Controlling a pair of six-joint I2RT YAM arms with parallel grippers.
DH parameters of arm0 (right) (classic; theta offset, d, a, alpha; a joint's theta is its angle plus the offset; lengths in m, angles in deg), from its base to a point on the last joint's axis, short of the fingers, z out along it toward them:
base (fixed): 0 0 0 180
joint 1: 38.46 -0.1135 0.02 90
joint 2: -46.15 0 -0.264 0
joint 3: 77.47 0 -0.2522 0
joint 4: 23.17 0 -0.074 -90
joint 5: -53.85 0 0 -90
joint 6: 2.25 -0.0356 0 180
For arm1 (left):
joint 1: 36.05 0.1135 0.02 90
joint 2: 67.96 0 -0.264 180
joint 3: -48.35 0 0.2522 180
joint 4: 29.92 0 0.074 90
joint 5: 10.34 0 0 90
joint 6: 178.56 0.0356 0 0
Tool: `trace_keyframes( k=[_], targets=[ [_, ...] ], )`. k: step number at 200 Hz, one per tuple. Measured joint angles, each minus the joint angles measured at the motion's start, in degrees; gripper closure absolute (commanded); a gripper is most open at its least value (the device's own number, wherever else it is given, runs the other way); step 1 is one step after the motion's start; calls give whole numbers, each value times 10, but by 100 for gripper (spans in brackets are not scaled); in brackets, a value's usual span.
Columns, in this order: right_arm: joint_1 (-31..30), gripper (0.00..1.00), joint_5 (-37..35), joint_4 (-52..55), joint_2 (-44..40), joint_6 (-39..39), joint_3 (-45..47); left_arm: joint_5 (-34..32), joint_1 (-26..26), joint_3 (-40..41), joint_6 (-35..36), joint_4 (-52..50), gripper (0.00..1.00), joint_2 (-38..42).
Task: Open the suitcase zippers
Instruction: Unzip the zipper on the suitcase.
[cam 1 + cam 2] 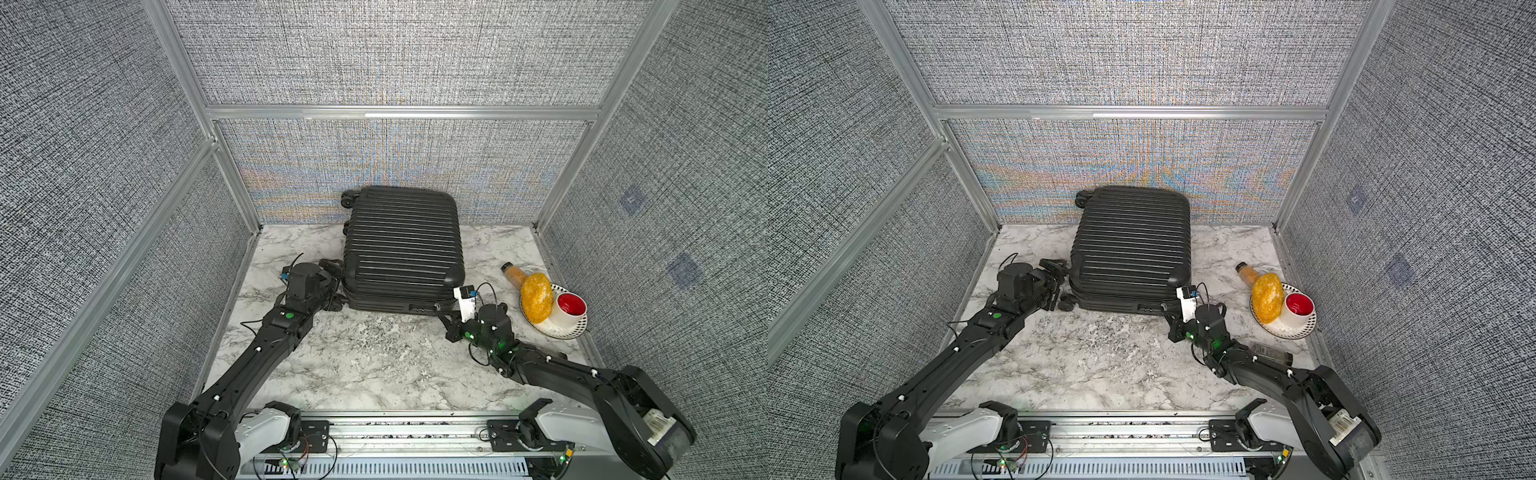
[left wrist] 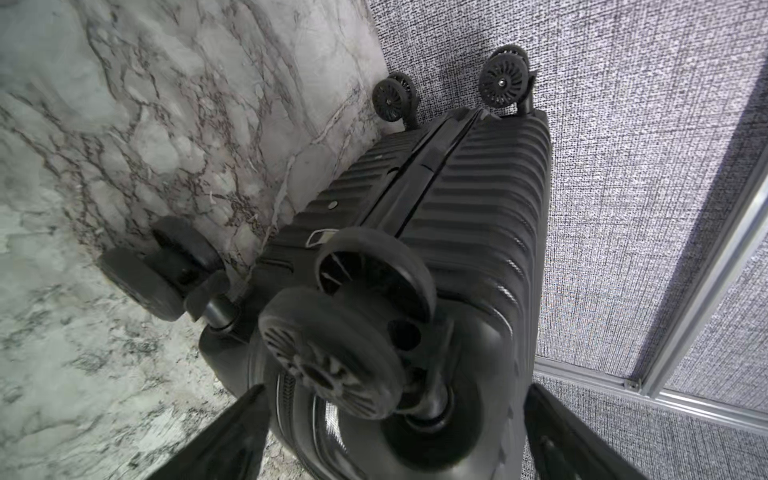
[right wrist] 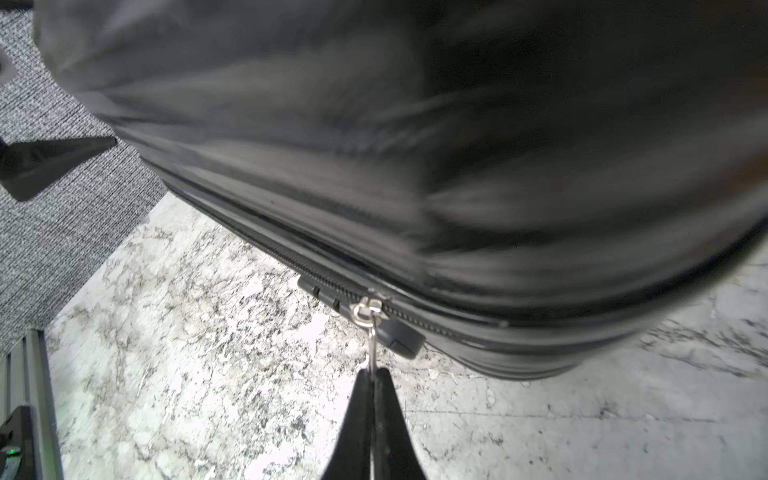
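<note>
The black ribbed suitcase [image 1: 401, 245] [image 1: 1131, 245] lies flat at the back of the marble table, wheels to the left. My left gripper [image 1: 334, 286] [image 2: 397, 388] stands open, its fingers either side of the case's near left corner and the twin wheel [image 2: 332, 365] there. My right gripper [image 1: 438, 309] [image 3: 374, 372] is at the near right corner, shut on the silvery pull tab [image 3: 374, 345] of the zippers. The tab hangs from its slider [image 3: 365, 307] on the black zipper track [image 3: 291, 259], just beside the lock block [image 3: 324, 291].
A white plate [image 1: 557, 332] at the right holds a white cup with a red inside [image 1: 571, 305] and a yellow lump [image 1: 536, 302]. A bottle [image 1: 513, 274] lies behind the plate; a dark bottle [image 1: 1273, 353] lies by my right arm. Grey walls enclose three sides.
</note>
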Motion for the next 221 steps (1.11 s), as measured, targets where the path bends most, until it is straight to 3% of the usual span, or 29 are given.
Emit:
trace_keyframes(
  k=[42,110,180,221],
  targets=[
    [8,100,-2,0,-3,-10,5,-16,1,-6,-17,13,19,-50],
    [39,100,-8,12,-28,-23,19,-12,2,-26,-41,48,59,-99],
    [88,100,-31,40,-52,-34,26,-14,6,-26,-24,58,64,-110],
    [150,100,20,40,-33,-27,9,0,14,-16,-12,61,67,-99]
  ],
)
